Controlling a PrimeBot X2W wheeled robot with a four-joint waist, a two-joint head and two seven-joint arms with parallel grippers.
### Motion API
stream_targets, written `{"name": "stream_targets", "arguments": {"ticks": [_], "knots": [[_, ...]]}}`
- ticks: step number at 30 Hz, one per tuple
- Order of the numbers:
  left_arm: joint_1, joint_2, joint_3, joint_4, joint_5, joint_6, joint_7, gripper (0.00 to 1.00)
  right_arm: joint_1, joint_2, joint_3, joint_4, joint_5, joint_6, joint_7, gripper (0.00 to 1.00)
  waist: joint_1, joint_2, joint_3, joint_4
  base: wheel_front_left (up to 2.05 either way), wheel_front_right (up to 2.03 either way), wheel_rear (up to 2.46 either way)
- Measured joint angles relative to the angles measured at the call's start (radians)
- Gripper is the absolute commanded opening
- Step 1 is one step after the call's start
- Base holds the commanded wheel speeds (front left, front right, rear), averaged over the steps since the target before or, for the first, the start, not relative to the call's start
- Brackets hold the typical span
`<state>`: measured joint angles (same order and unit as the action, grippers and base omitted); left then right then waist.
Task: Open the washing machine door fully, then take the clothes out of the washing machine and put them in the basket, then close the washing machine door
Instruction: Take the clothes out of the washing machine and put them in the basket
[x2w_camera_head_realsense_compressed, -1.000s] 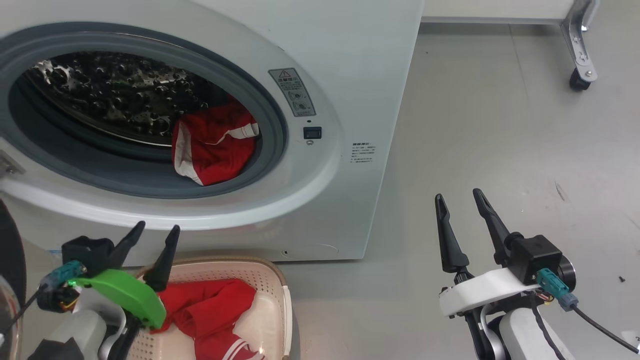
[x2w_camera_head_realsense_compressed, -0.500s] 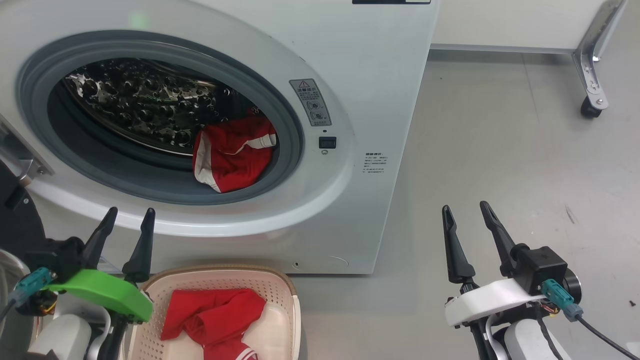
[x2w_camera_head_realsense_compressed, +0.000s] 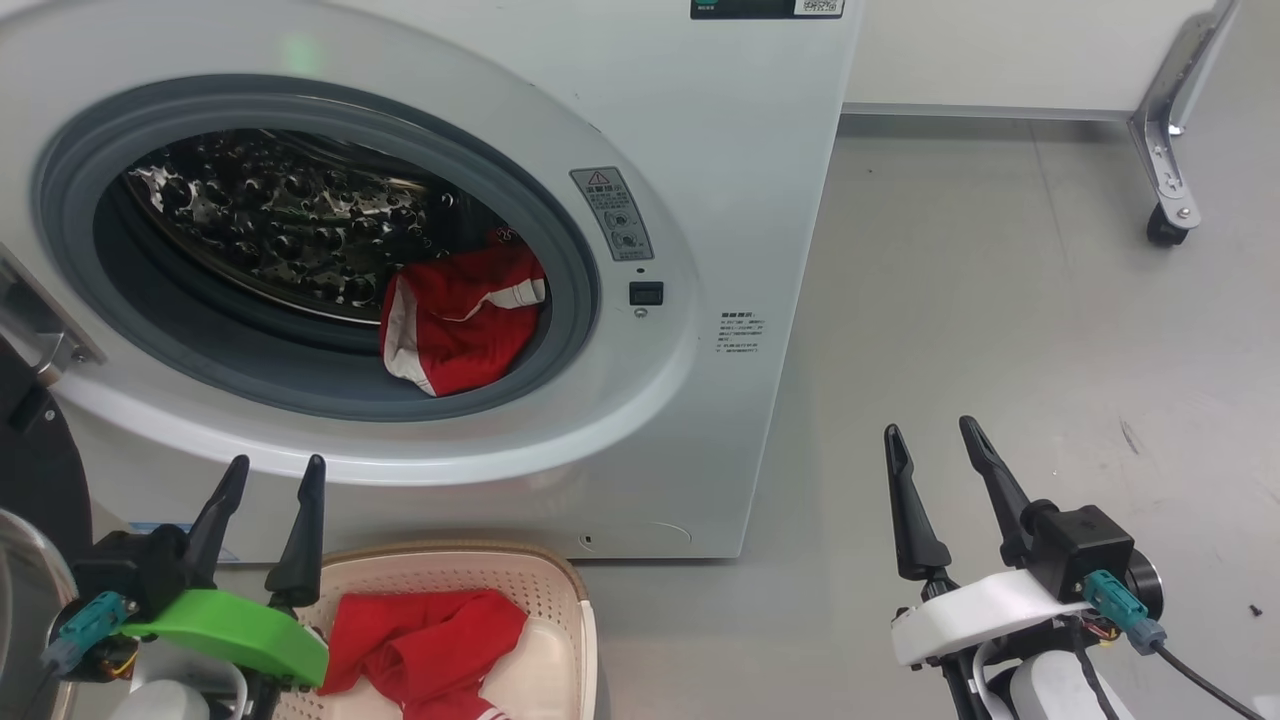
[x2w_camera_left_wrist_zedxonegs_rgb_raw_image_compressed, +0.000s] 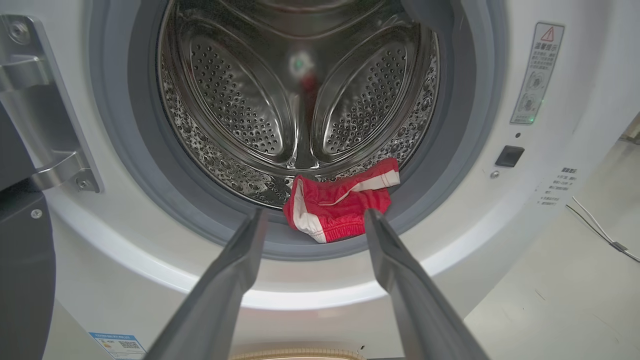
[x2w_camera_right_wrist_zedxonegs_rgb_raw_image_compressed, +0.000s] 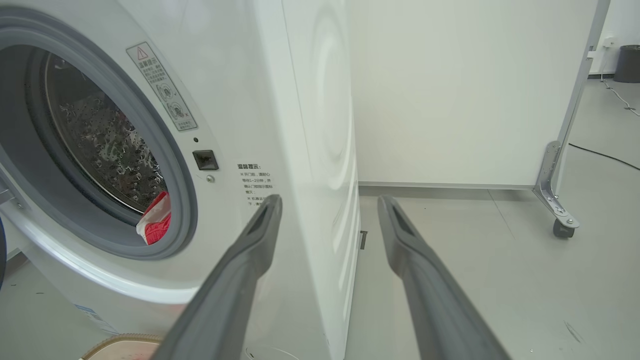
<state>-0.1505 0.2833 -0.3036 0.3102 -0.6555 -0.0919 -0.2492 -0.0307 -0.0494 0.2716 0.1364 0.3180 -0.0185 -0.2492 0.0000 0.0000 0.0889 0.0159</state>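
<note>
Far left: washing machine door (x2w_camera_head_realsense_compressed: 35, 470) swung open. Next, left hand (x2w_camera_head_realsense_compressed: 278, 462) wide, empty, beside basket (x2w_camera_head_realsense_compressed: 585, 620) containing red clothes (x2w_camera_head_realsense_compressed: 430, 640). Another red garment (x2w_camera_head_realsense_compressed: 455, 325) at drum lip of washing machine (x2w_camera_head_realsense_compressed: 720, 150). Far right, right hand (x2w_camera_head_realsense_compressed: 928, 428) wide, empty, above floor (x2w_camera_head_realsense_compressed: 1000, 300).

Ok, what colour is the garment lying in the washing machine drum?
The garment is bright red with white stripes and trim, clearest in the left wrist view.

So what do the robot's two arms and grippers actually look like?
The left gripper sits on a bright green bracket, the right gripper on a white bracket. Each has two long tapering dark fingers, a teal connector with cables, and a pale rounded forearm.
</note>
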Motion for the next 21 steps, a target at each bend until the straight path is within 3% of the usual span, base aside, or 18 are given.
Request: {"name": "stream_targets", "arguments": {"ticks": [21], "knots": [[0.071, -0.042, 0.053, -0.061, 0.075, 0.000, 0.000, 1.00, 0.011, 0.000, -0.010, 0.001, -0.002, 0.017, 0.000, 1.00, 0.0000, 0.0000, -0.009, -0.018, 0.00, 0.00, 0.00]]}}
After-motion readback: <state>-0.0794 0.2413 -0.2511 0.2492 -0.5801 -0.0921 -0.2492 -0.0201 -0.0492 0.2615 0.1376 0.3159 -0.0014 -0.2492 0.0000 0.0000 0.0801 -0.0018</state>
